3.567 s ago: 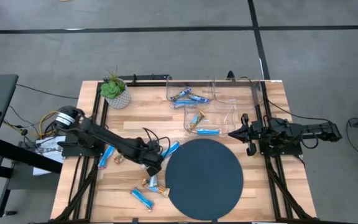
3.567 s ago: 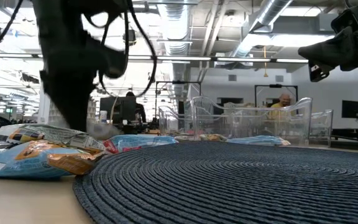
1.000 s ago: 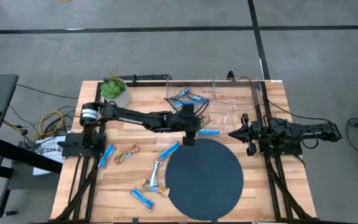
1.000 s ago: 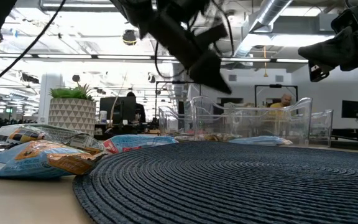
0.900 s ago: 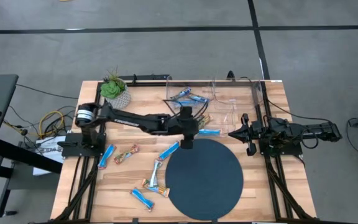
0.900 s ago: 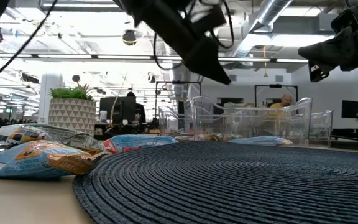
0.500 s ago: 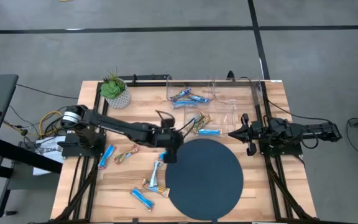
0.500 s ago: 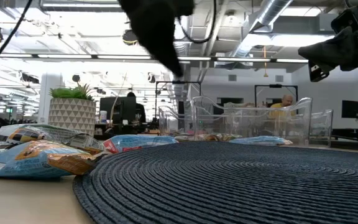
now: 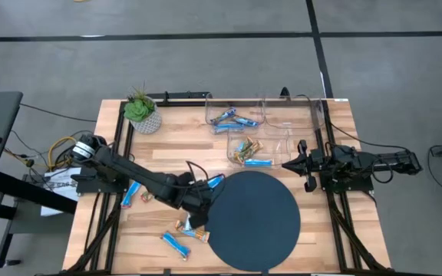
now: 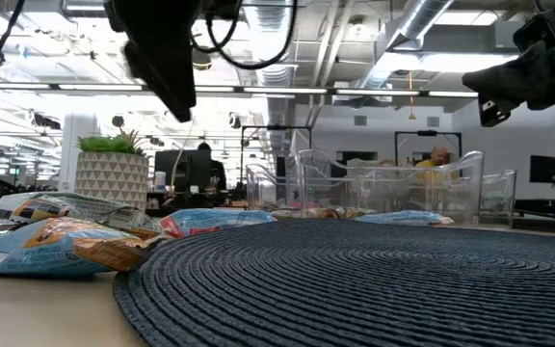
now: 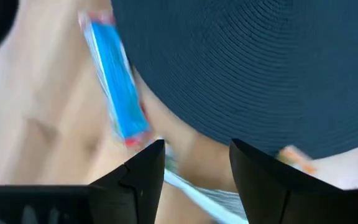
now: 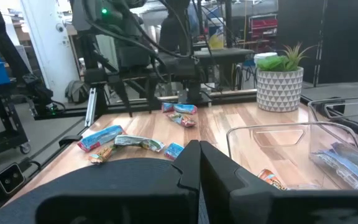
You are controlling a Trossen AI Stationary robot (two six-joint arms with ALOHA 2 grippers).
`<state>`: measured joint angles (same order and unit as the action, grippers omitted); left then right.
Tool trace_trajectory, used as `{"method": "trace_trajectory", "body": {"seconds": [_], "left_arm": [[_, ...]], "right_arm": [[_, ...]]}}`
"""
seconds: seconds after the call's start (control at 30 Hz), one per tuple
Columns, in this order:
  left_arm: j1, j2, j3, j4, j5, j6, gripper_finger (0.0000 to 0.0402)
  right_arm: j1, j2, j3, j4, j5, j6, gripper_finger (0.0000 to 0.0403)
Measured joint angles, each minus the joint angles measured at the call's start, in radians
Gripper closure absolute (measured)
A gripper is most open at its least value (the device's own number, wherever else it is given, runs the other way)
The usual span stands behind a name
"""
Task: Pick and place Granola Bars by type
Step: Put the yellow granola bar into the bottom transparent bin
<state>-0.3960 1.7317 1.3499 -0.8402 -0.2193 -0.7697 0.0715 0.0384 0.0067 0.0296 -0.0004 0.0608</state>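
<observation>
Granola bars lie loose on the wooden table left of the round dark mat (image 9: 253, 221): a blue one (image 9: 214, 182), a blue one (image 9: 132, 192) beside a brown one (image 9: 146, 197), a brown-orange one (image 9: 189, 228) and a blue one (image 9: 175, 244). More bars lie in two clear bins (image 9: 235, 119) (image 9: 247, 151). My left gripper (image 9: 199, 212) (image 11: 195, 167) hovers open at the mat's left rim, above a pale bar (image 11: 194, 194), with the blue bar (image 11: 114, 87) just beyond its fingers. My right gripper (image 9: 288, 163) (image 12: 197, 163) waits shut at the table's right side.
One clear bin stands at the far right with no bars in it. A potted plant (image 9: 141, 113) stands at the far left corner. Black frame rails run along the left and right table edges.
My left gripper has swung from above the bin with brown bars toward the table's near left, along the mat's left rim, rolling its wrist as it went. It now hangs over the loose bars. The bars have not moved.
</observation>
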Motion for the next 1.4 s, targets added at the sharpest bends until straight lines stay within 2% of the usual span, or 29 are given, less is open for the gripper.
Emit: {"method": "trace_trajectory", "body": {"seconds": [0.1,0.33,0.47,0.57,0.87,1.23,1.4], "left_arm": [[-0.009,0.0,0.0,-0.017,0.044,-0.178,0.0228],[-0.041,0.032,-0.005,-0.157,0.064,-0.448,0.0228],[-0.057,0.061,-0.038,-0.15,0.118,-0.563,0.0228],[-0.071,0.073,-0.075,-0.065,0.166,-0.621,0.0228],[-0.078,0.153,-0.102,0.048,0.191,-0.661,0.0228],[-0.07,0.169,-0.11,0.042,0.16,-0.639,0.0229],[-0.07,0.169,-0.11,0.044,0.162,-0.568,0.0259]], "right_arm": [[0.0,0.0,0.0,0.0,0.0,0.0,0.0403],[0.0,0.0,0.0,0.0,0.0,0.0,0.0403],[0.0,0.001,0.0,-0.002,0.0,0.0,0.0403],[0.0,0.002,0.0,-0.001,0.0,0.0,0.0403],[0.0,0.014,0.0,-0.002,0.0,0.0,0.0403],[0.0,0.014,0.0,-0.017,0.0,0.0,0.0403],[0.0,0.014,0.0,-0.018,0.0,0.0,0.0403]]}}
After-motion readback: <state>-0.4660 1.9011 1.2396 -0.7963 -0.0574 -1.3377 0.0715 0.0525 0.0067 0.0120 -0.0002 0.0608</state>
